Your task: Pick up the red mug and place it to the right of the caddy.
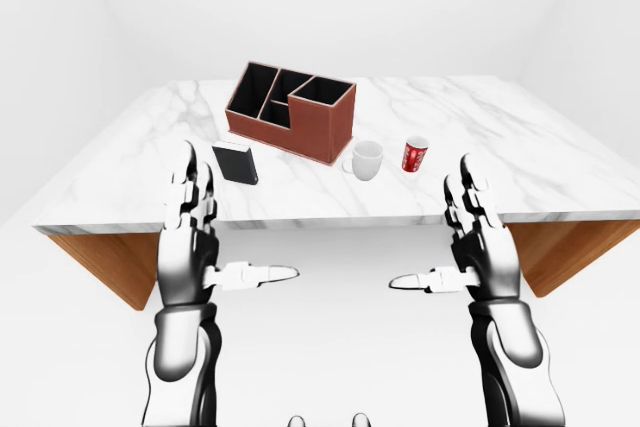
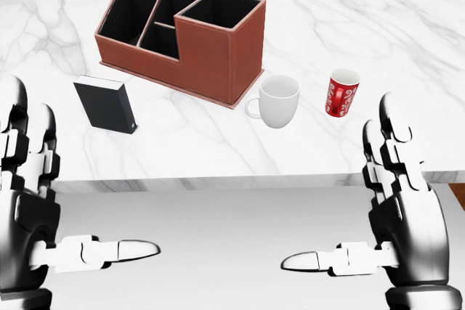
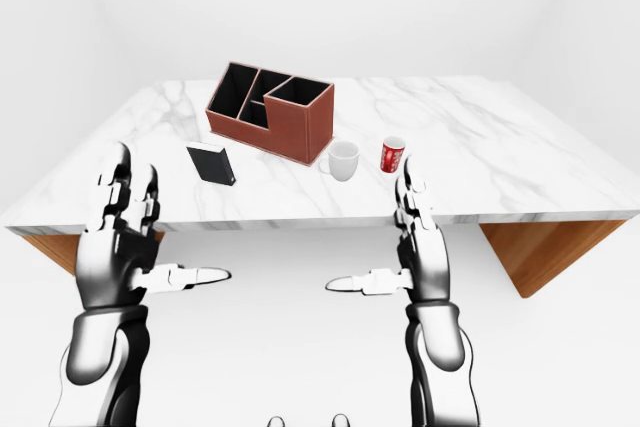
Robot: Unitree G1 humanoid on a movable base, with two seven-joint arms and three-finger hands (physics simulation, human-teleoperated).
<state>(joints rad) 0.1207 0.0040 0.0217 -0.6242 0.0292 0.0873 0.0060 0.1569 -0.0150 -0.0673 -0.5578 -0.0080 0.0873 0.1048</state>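
On the table (image 2: 407, 27): caddy (image 2: 182, 34) as landmark; just right of it, a mug (image 2: 277, 101); further right, another mug (image 2: 341, 92); lower left, a box (image 2: 106, 104).

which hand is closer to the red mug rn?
Right. The right hand is open just below and right of the red mug in the head view; the left hand is open far off at the left edge.

light: bright, even, diffuse | shadows: faint, soft; focus: sharp throughout | glare: none; walls near-white
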